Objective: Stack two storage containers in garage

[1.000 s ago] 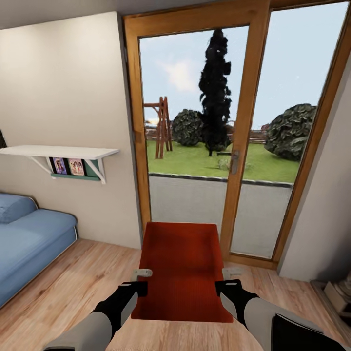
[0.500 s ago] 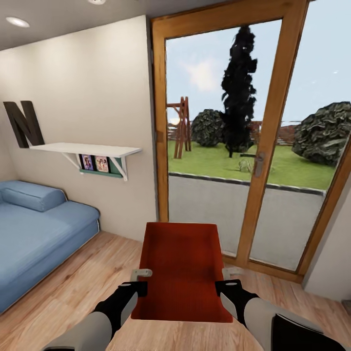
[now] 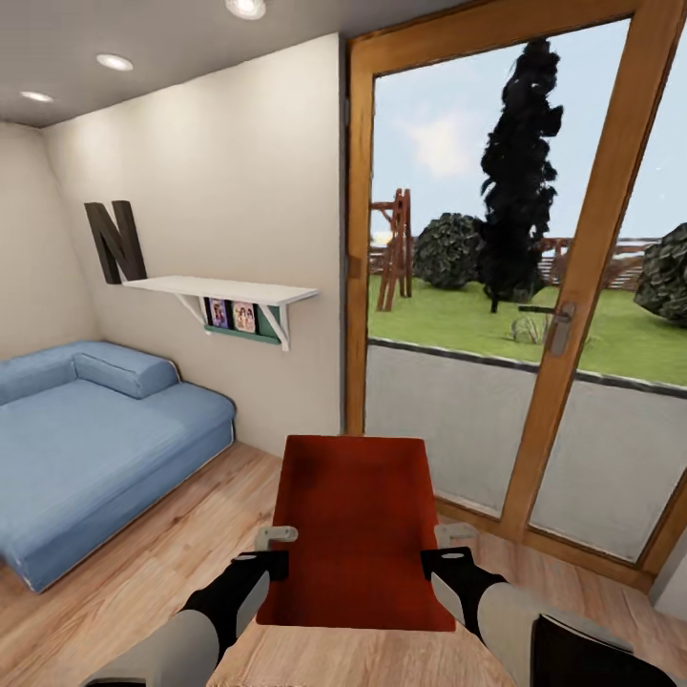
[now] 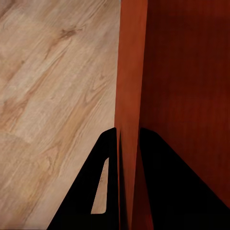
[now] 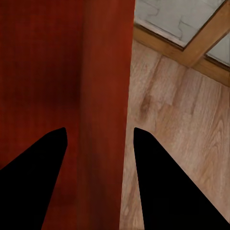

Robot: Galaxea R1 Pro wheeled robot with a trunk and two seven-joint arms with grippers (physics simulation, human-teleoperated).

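One orange-red storage container (image 3: 355, 515) hangs in front of me above the light wood plank floor (image 3: 143, 572) of the living room, open top up and level. My left gripper (image 3: 275, 549) is shut on its left wall and my right gripper (image 3: 448, 544) on its right wall. In the left wrist view the left gripper (image 4: 128, 139) pinches the thin red wall of the container (image 4: 182, 72), one finger on each side. In the right wrist view the right gripper (image 5: 99, 136) straddles the opposite wall of the container (image 5: 48, 62).
A blue sofa (image 3: 86, 439) stands at the left against the wall. Wood-framed glass doors (image 3: 534, 286) rise straight ahead and to the right. On the wall between them hang a white shelf (image 3: 224, 288) and a dark letter N (image 3: 114, 240).
The whole picture has slid to the right, so the camera has turned left: more sofa and wall show. The container sits the same between both grippers.
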